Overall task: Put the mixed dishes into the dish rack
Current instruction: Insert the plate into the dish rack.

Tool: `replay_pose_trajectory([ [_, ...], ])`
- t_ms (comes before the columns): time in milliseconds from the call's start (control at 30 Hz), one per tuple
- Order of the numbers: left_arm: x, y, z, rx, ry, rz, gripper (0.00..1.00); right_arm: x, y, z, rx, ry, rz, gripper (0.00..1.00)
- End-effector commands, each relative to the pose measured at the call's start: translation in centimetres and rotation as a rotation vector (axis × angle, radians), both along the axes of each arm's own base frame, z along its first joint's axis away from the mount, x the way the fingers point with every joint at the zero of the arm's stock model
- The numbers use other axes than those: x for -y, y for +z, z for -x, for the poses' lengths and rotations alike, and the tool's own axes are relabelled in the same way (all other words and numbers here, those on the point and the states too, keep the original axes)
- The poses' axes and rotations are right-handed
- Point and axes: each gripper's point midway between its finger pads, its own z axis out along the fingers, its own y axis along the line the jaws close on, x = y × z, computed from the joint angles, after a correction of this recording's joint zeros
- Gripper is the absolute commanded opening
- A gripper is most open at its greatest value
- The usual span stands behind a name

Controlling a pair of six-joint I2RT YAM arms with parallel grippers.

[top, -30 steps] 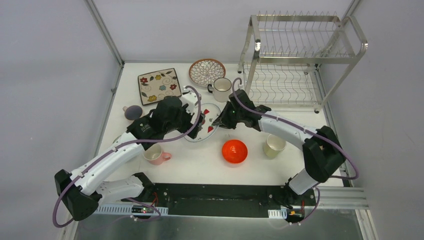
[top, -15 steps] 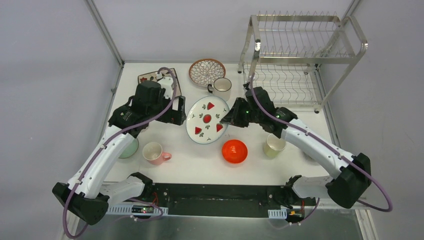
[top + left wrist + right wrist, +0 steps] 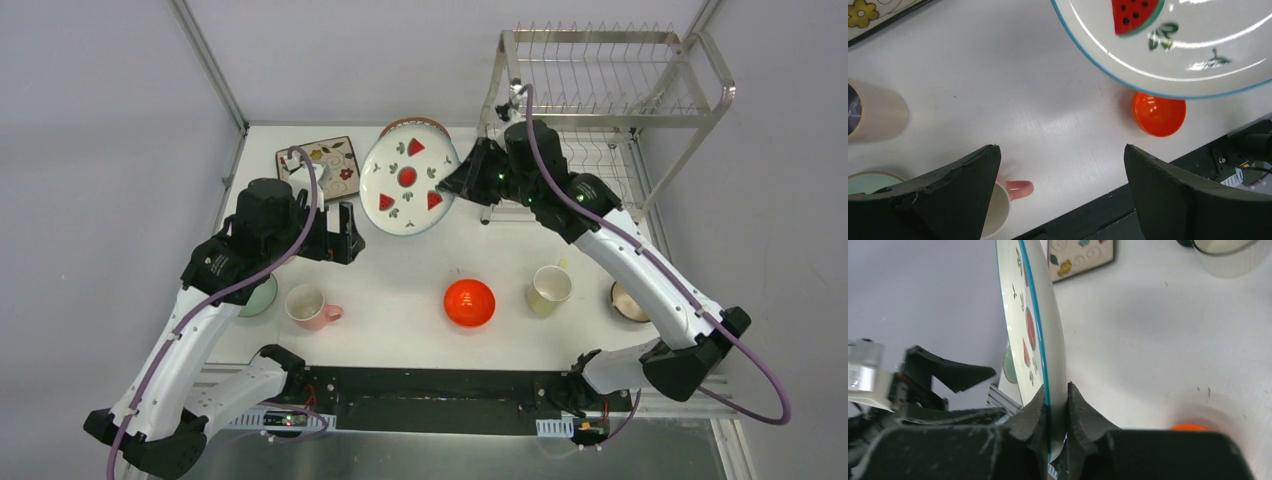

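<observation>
My right gripper (image 3: pixel 448 183) is shut on the rim of the strawberry plate (image 3: pixel 407 178), which hangs tilted above the table's back middle, just left of the dish rack (image 3: pixel 600 110). In the right wrist view the plate (image 3: pixel 1035 325) stands on edge with both fingers (image 3: pixel 1034 412) pinching its blue rim. My left gripper (image 3: pixel 340 232) hovers open and empty left of the plate; in its own view, the plate (image 3: pixel 1173 45) is above and the pink cup (image 3: pixel 998 205) is by its left finger.
On the table lie the floral rectangular plate (image 3: pixel 325 165), pale green bowl (image 3: pixel 262 297), pink cup (image 3: pixel 310 305), red-orange bowl (image 3: pixel 469 302), yellow cup (image 3: pixel 549 288) and dark brown bowl (image 3: pixel 630 302). A sliver of the brown-petal plate (image 3: pixel 405 124) shows behind the held plate.
The right arm has lifted the strawberry plate off the table and carried it back toward the rack, tilting it up. The left arm has drawn away to the left, still open.
</observation>
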Motion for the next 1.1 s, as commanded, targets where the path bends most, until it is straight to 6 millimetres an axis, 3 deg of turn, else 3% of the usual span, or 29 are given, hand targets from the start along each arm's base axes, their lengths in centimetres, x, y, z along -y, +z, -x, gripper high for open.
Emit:
replay_pose_trajectory([
  [0,-0.3,-1.6,0.0,0.003,-0.008,-0.021,0.99,-1.4,10.5,-2.7,0.229,-0.018,-0.187,0.0],
  [233,-0.4,-4.0,-0.2,0.072,-0.06,-0.063,0.99,-1.1,14.3,-6.5,0.28,-0.091,-0.258,0.0],
  [433,-0.3,-7.0,-0.7,0.046,-0.097,-0.123,0.99,0.9,19.6,-8.8,0.394,-0.158,-0.307,0.0],
  [533,-0.5,-7.7,-1.1,0.031,-0.073,-0.135,0.99,2.9,22.2,-10.1,0.454,-0.21,-0.331,0.0],
  [833,-0.5,-8.1,-1.1,0.023,-0.084,-0.149,0.99,8.5,26.6,-12.9,0.614,-0.337,-0.339,0.0],
  [1067,-0.6,-8.1,-0.9,0.026,-0.085,-0.151,0.99,16.4,28.7,-14.4,0.749,-0.558,-0.231,0.0],
])
